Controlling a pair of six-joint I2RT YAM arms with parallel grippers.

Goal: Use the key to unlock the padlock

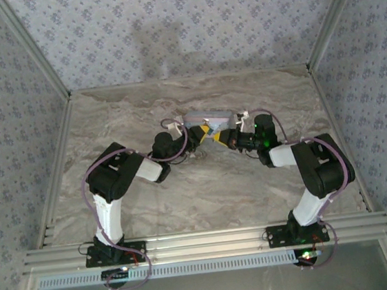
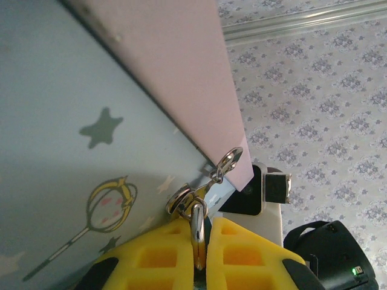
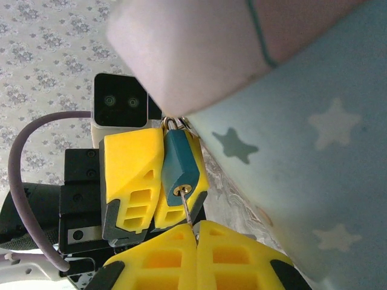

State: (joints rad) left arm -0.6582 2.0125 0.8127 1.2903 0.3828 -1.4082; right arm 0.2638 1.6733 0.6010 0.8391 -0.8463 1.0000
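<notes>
Seen from the near edge of the marble-look table [image 1: 206, 199], two arms rise from a metal rail [image 1: 203, 241]. The left arm [image 1: 114, 177] and the right arm [image 1: 317, 166] both bend inward toward the tin [image 1: 208, 119], which sits near the middle of the table.

Just in front of the tin, the two grippers meet nose to nose. The right gripper [image 3: 196, 232] has its yellow fingers pressed together, pinching the key [image 3: 187, 211]. The key's thin silver shaft runs straight up from the fingertips into the brass keyhole in the end of the padlock [image 3: 179, 162].

The padlock is a small teal block hanging at the middle of the tin's front side, right under the lid [image 3: 193, 48]. It is clamped from both sides by the yellow fingers [image 3: 130, 166] of the left gripper [image 2: 200, 238]. In the left wrist view those fingers are closed tight, and a silver shackle [image 2: 197, 219] comes up from between them to the metal rings [image 2: 228, 160] at the tin's edge. Whether the shackle has come free of the padlock body cannot be told.

The tin's pale blue side, printed with stars and a wand, is touching or just beside both grippers, and its lid is pink. Beyond the tin, the bare table runs back to the patterned walls [image 1: 181, 28].
</notes>
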